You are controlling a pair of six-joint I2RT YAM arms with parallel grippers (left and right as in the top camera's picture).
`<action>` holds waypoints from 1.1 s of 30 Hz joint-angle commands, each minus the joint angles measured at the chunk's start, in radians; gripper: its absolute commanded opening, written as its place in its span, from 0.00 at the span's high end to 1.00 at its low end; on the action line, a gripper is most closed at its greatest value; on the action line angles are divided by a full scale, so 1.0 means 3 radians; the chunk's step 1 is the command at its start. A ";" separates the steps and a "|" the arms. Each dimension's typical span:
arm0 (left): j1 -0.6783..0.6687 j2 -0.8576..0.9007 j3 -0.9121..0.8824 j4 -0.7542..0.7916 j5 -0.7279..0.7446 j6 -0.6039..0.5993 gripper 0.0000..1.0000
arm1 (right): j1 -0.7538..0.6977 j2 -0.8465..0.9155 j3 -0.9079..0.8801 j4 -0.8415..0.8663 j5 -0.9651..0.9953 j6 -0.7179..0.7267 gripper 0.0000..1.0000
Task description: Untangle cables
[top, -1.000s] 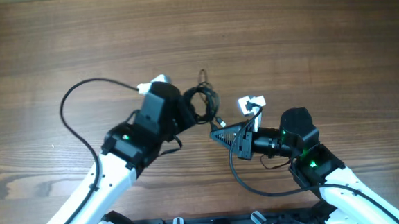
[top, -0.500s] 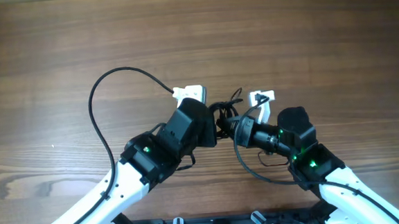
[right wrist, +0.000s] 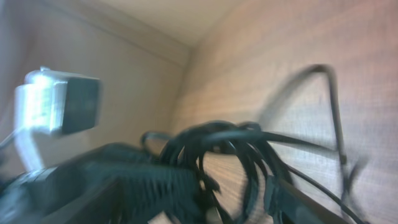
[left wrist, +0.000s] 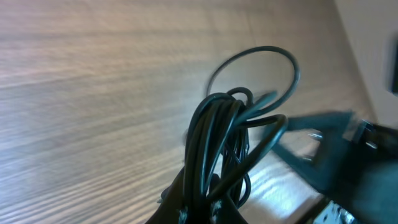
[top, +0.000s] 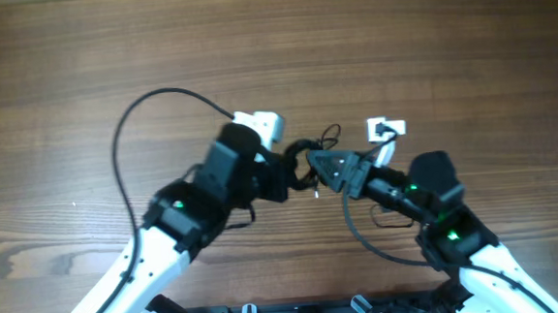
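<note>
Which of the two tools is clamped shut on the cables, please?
The left tool: its jaws pinch the cables tight, whereas the right tool, facing it, has its jaws spread wide apart.

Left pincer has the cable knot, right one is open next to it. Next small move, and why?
Probably open the right pincer fully and draw it back from the bundle of thin black cables. The left pincer is shut on that bundle, and the right wrist view shows strands between its open jaws, so the right one has yet to come clear.
</note>
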 commanded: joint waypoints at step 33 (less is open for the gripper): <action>0.0546 0.0136 0.0023 -0.0022 0.0636 0.0443 0.96 | -0.0395 -0.0828 0.0050 -0.1364 -0.0319 0.0331 0.47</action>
